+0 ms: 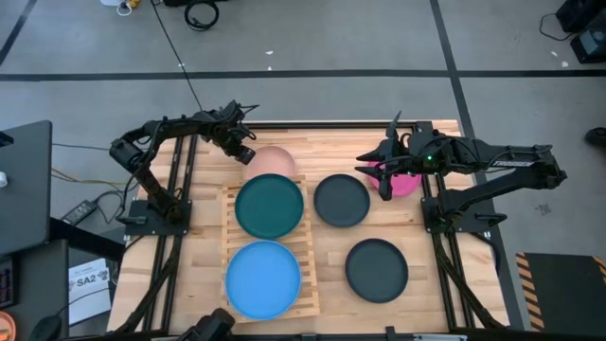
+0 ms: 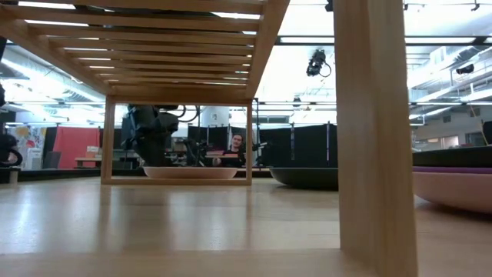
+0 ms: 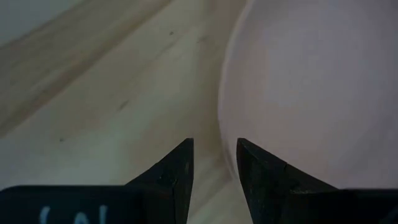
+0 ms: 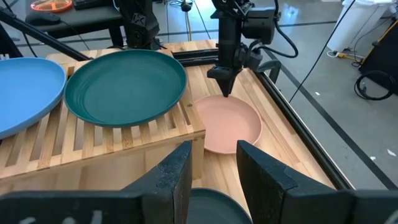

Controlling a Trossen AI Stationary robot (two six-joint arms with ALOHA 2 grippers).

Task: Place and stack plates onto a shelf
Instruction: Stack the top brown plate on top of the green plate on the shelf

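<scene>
- The shelf (image 1: 268,248) lay on the table (image 1: 431,294) with its long axis running from the near edge toward the far edge, its slats crossing that axis.
- A teal plate (image 1: 270,206) sat flat on the shelf's far half; a blue plate (image 1: 262,278) sat flat on its near half.
- A salmon pink plate (image 1: 275,162) lay on the table just beyond the shelf's far end.
- The left gripper (image 1: 245,156) stood tip-down at that plate's rim, fingers (image 3: 177,171) slightly parted, gripping nothing.
- Two dark grey plates (image 1: 341,201) (image 1: 377,270) lay right of the shelf, the farther one on the table, the nearer one on top of a stack of plates.
- The right gripper (image 1: 383,185) hovered well right of the shelf's far end over a magenta plate (image 1: 409,184), fingers slightly apart, empty.
</scene>
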